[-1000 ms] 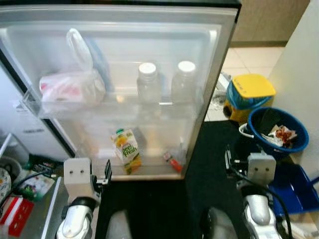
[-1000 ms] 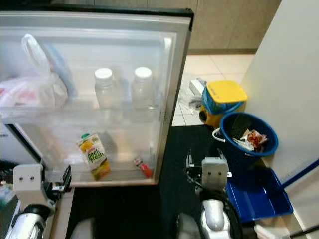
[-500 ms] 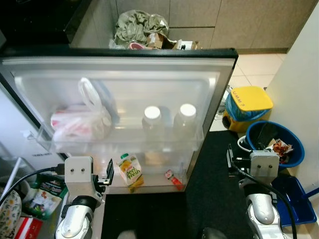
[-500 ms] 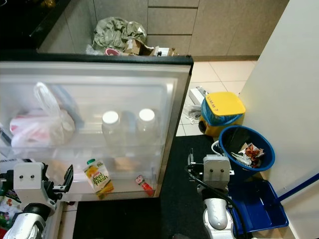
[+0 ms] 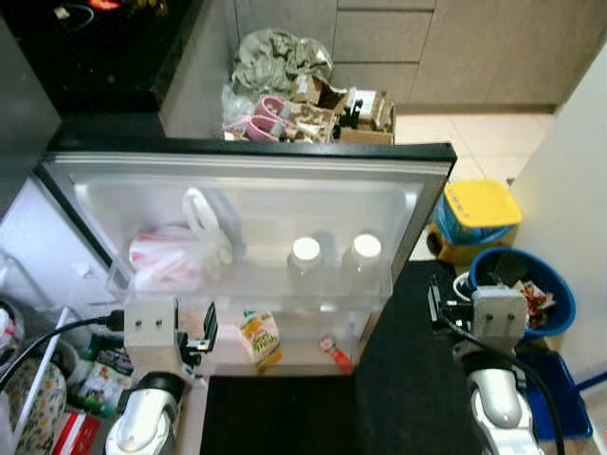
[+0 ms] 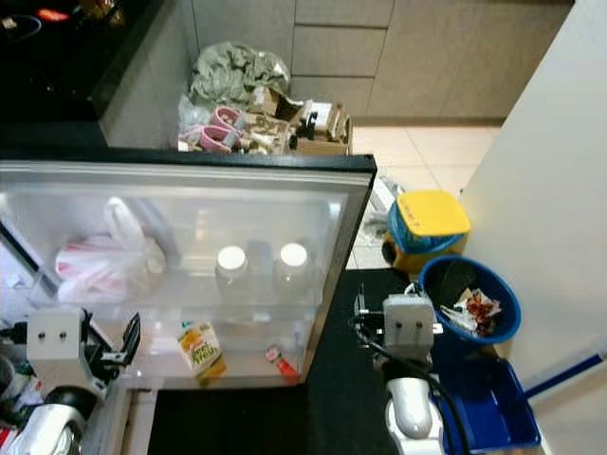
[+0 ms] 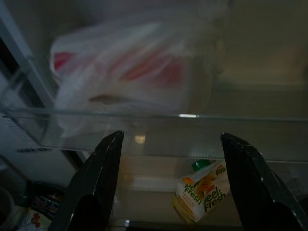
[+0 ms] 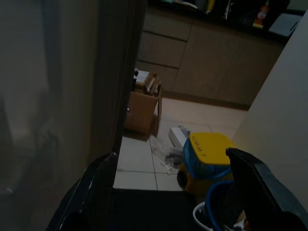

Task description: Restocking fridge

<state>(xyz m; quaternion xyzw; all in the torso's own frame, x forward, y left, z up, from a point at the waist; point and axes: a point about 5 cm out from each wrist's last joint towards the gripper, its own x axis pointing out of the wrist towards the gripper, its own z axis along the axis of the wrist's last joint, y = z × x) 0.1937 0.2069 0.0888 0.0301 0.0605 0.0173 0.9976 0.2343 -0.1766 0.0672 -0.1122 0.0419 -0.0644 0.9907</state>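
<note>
Left eye view first: the robot stands facing the open fridge door (image 5: 417,190), its inner shelves turned toward us. On the upper door shelf (image 5: 256,289) a plastic bag (image 5: 180,256) with something red and white inside slumps at the shelf's left end, and two white-capped bottles (image 5: 334,258) stand upright side by side toward its right end, kept from tipping by the clear rail in front. Down on the lower door shelf a juice carton (image 5: 259,337) leans tilted near the middle, with a small red item (image 5: 333,350) lying toward the right corner.

Left gripper (image 7: 168,187) is up in front of that door, fingers spread wide and holding nothing. From the left wrist view it looks straight through the clear rail at the carton, so my guess is it's lining up on the lower shelf. Right gripper (image 8: 168,192) hangs beside the door's outer edge, also wide open and empty, pointed past it toward the yellow-lidded bin (image 8: 209,156) on the tiled floor.

Beside that bin sits a blue bin (image 5: 522,284) with rubbish in it. Behind the door, cardboard boxes (image 5: 346,104) and a crumpled green-grey bag (image 5: 280,57) are piled against the cabinets. Nothing in hand yet, so restocking looks barely begun.
</note>
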